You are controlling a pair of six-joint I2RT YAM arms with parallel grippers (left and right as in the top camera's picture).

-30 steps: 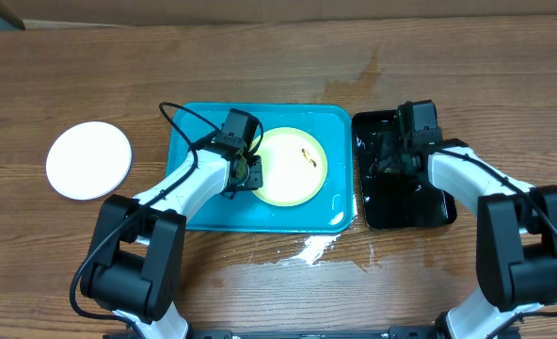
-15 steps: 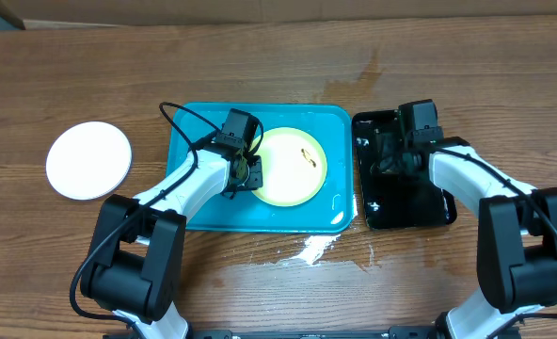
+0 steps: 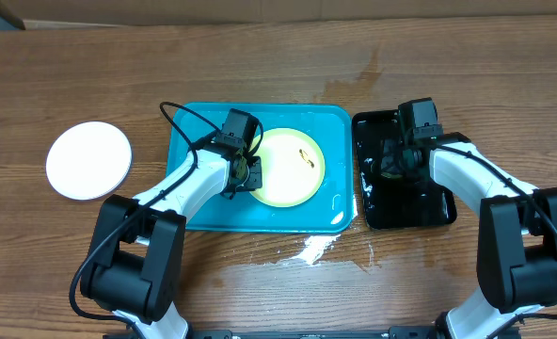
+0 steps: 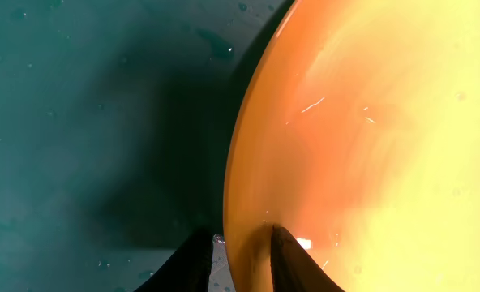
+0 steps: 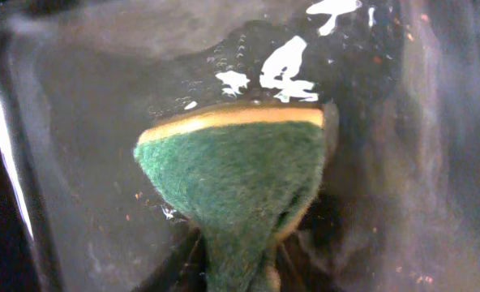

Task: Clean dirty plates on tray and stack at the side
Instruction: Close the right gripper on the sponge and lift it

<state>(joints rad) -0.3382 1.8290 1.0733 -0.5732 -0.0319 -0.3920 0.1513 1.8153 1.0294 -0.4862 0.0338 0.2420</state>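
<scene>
A pale yellow-green plate (image 3: 293, 167) with a small dark smear lies in the turquoise tray (image 3: 198, 198). My left gripper (image 3: 247, 174) is shut on that plate's left rim; in the left wrist view one finger is under the rim and one on top of the plate (image 4: 370, 138), at the gripper (image 4: 242, 255). A white plate (image 3: 88, 159) lies on the table left of the tray. My right gripper (image 3: 398, 166) is shut on a green and yellow sponge (image 5: 240, 174) inside the black tray (image 3: 405, 212). A third plate is not in view.
The black tray holds wet, glossy liquid (image 5: 289, 65). A white spill (image 3: 309, 250) lies on the wood in front of the turquoise tray. A damp patch (image 3: 363, 71) marks the table behind the trays.
My right gripper has shifted slightly with the sponge inside the black tray. The left gripper and the yellow-green plate have not visibly moved.
</scene>
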